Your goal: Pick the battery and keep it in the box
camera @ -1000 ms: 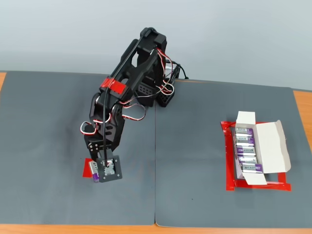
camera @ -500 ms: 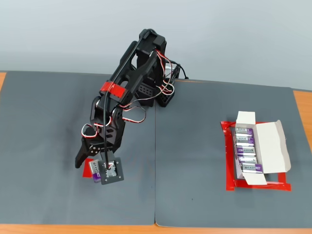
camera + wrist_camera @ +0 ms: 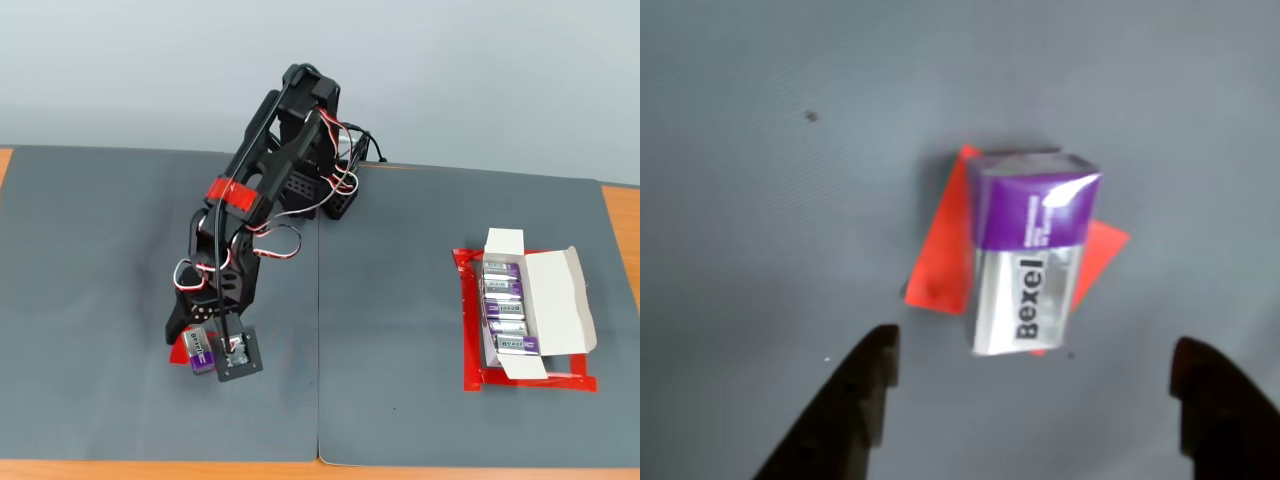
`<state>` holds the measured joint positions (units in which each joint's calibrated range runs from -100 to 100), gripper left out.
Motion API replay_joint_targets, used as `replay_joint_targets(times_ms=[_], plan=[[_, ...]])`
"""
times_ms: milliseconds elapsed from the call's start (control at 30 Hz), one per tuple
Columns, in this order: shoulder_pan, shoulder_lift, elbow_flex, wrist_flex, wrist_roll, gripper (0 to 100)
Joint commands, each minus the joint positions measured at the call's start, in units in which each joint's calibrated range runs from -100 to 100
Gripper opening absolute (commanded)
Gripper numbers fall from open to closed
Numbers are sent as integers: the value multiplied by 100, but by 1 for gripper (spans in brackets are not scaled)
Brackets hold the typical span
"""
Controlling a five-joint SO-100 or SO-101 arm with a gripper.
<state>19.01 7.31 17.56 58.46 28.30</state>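
Observation:
In the wrist view the battery (image 3: 1030,250), purple-ended with a silver band, lies on a red tape patch (image 3: 940,250) on the grey mat. My gripper (image 3: 1035,420) is open, its dark fingertips (image 3: 855,405) standing wide on either side just short of the battery, touching nothing. In the fixed view the gripper (image 3: 197,338) hangs low over the battery (image 3: 200,350) at the mat's front left. The white box (image 3: 560,300) lies open at the right with several identical batteries (image 3: 505,305) in a row inside.
A red tape frame (image 3: 470,330) surrounds the box. The arm's base (image 3: 320,190) stands at the back centre. Two grey mats (image 3: 400,330) cover the wooden table, meeting at a seam in the middle.
The jaws have spread open, and the arm has dipped and reached slightly forward so the gripper now sits lower around the battery. The battery and box have not moved.

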Motion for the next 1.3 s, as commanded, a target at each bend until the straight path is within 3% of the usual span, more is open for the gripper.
replay_joint_targets(times_ms=[0,1267], plan=[[42,3,-286,-4,17,31],[64,825,-774,-377,-14,31]])
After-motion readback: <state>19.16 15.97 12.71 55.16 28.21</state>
